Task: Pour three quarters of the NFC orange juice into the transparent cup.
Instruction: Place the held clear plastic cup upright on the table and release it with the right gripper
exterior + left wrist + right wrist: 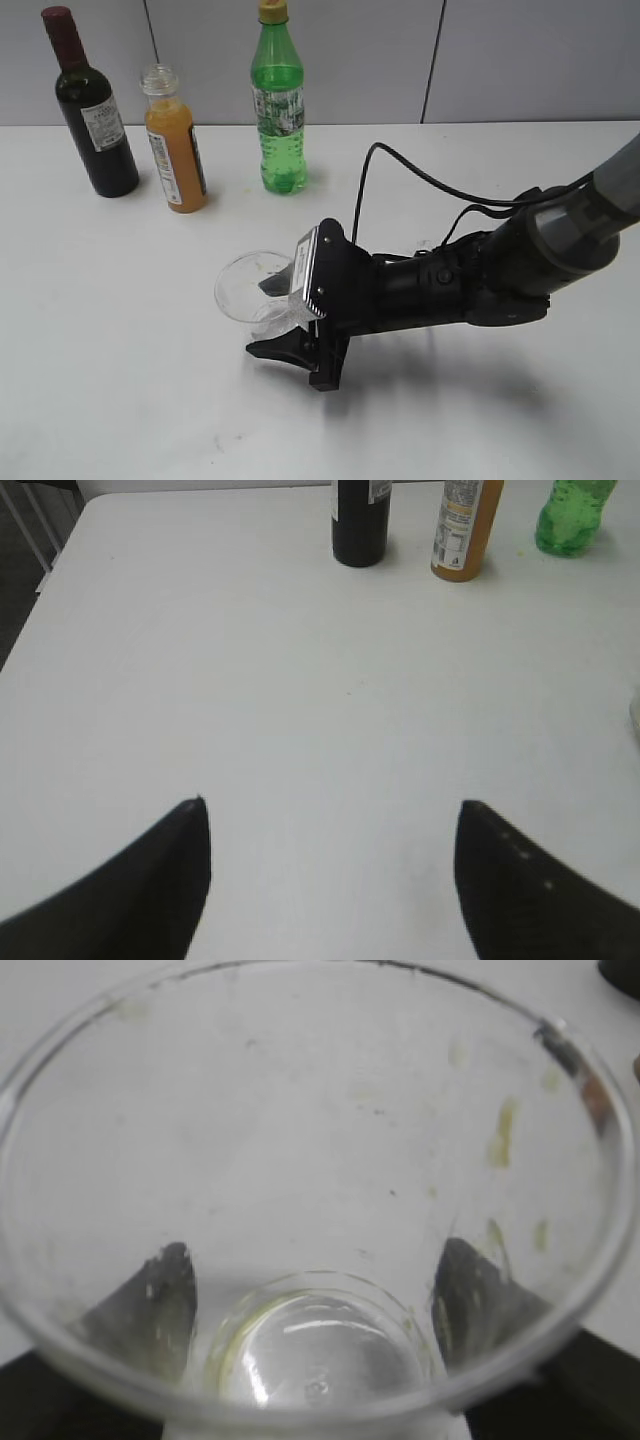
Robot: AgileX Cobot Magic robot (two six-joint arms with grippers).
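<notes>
The NFC orange juice (177, 150) stands uncapped at the back left of the white table, between two taller bottles; it also shows in the left wrist view (462, 530). The transparent cup (245, 285) is tilted near the table's middle, mouth facing up and leaning left. My right gripper (272, 315) is shut on it, one finger on each side. In the right wrist view the cup (320, 1160) fills the frame, empty with faint yellowish smears, and the gripper's (315, 1310) fingers show through its walls. My left gripper (332, 804) is open and empty over bare table.
A dark wine bottle (95, 120) stands left of the juice and a green bottle with a yellow cap (280, 110) to its right. Both show at the top of the left wrist view, wine (360, 520) and green (570, 515). A black cable (400, 165) trails behind the right arm.
</notes>
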